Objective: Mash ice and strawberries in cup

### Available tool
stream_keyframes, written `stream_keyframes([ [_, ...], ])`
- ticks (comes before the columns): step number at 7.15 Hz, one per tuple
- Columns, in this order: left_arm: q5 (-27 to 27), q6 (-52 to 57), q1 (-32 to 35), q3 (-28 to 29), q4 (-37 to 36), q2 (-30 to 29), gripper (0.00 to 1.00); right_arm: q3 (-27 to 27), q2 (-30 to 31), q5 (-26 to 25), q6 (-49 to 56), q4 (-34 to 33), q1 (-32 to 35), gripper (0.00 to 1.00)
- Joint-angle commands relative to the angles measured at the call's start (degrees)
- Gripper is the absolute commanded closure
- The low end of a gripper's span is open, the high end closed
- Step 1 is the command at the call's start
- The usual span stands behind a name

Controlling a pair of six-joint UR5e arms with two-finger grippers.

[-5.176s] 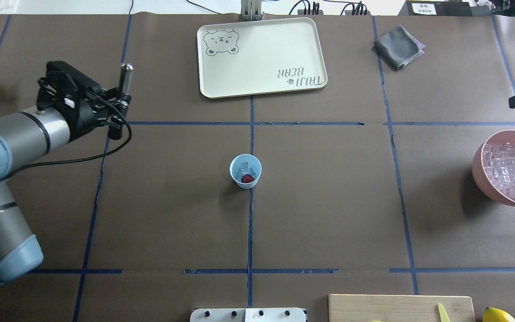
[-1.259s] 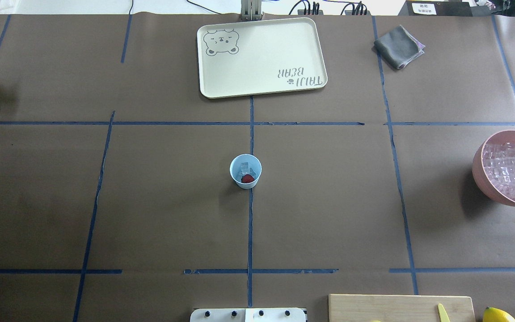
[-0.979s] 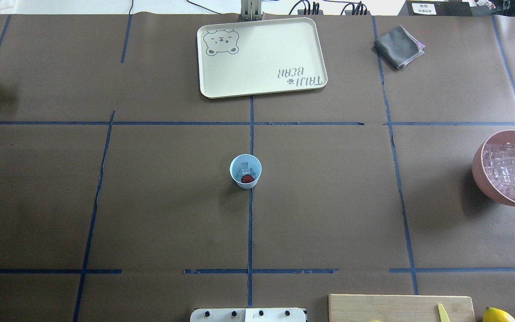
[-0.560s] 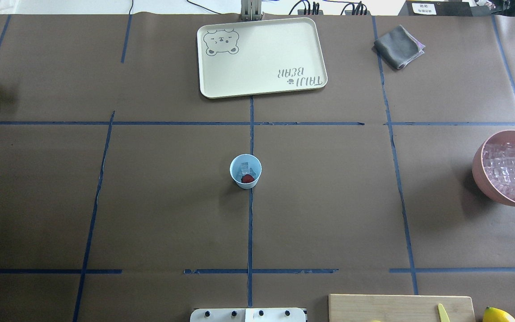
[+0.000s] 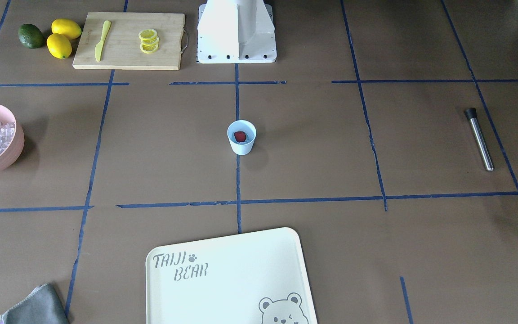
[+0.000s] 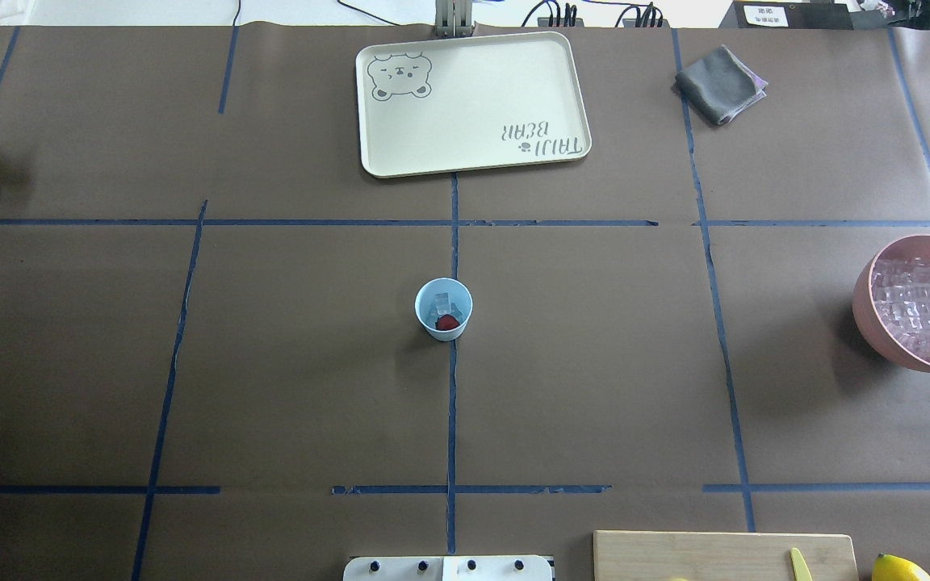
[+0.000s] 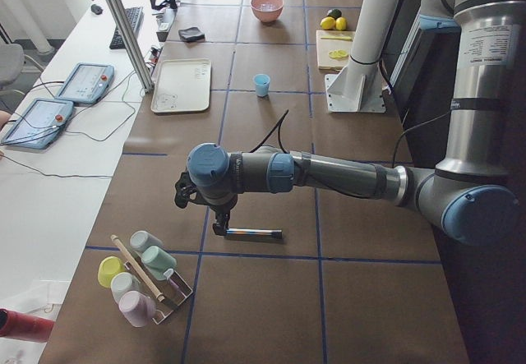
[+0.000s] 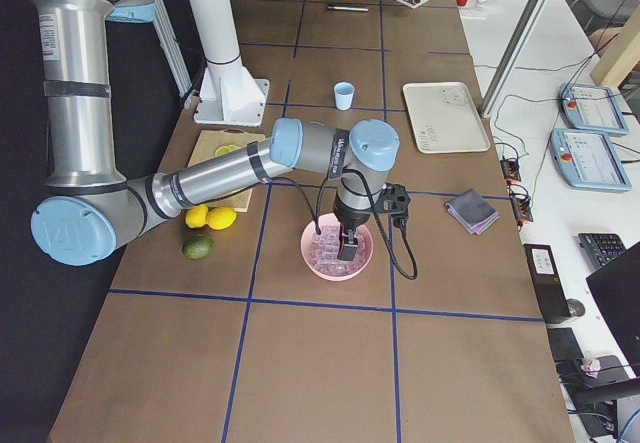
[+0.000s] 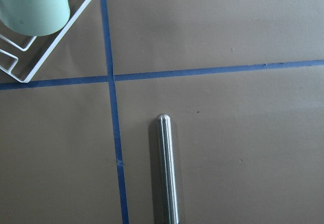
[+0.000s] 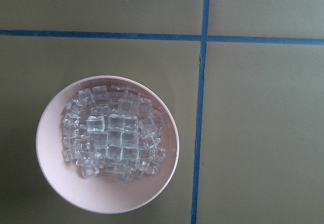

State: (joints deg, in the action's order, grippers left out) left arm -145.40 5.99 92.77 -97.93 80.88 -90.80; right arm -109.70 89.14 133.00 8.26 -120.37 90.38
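Now the steel muddler [image 5: 479, 138] has been laid down, well apart from the cup [image 6: 443, 309], so mashing seems over. The left gripper [image 7: 220, 226] grips nothing.

Bright, even, diffuse light falls from above, so shadows stay soft. Directly below the left gripper [image 7: 220, 226], the steel rod [image 9: 167, 173] shows a thin bright streak along its length and a faint shadow down one side. Below the right gripper [image 8: 348, 251], the ice cubes [image 10: 114, 138] in the pink bowl [image 10: 55, 178] glint, with a dim patch on the table beside the bowl. Both wrist views are sharp, while the side views stretch the near arms at the frame edges.
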Motion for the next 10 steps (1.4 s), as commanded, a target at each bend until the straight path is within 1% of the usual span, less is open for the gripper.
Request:
stream_keyframes([
  [1, 0.6, 0.1, 1.8, 0.0, 0.3, -0.5, 0.0, 6.4, -1.2, -0.1, 3.5, 2.0, -0.1, 0.0],
  [2, 1.4, 0.1, 1.5, 0.1, 0.4, -0.8, 0.0, 8.0, -1.3, 0.1, 2.7, 3.7, -0.1, 0.0],
  [3, 4.7, 0.0, 1.5, 0.0, 0.4, -0.8, 0.0, 10.0, -1.4, 0.1, 2.6, 5.6, -0.1, 0.0],
  [4, 6.2, 0.0, 1.5, 0.1, 0.4, -0.6, 0.0, 9.9, -2.1, 0.3, 2.6, 7.0, -0.1, 0.0],
  [7, 7.1, 0.0, 1.3, -0.2, 0.3, -0.4, 0.0, 9.9, -1.8, 0.3, 1.1, 7.1, 0.0, 0.0],
  [8, 9.8, -0.4, 0.9, -0.2, 0.2, -0.5, 0.0, 9.9, -1.8, 0.3, 1.1, 7.1, 0.0, 0.0],
  [10, 10.0, -0.5, 0.7, -0.3, -0.4, -0.3, 0.0, 9.8, -1.9, 0.3, 1.1, 7.1, 0.0, 0.0],
])
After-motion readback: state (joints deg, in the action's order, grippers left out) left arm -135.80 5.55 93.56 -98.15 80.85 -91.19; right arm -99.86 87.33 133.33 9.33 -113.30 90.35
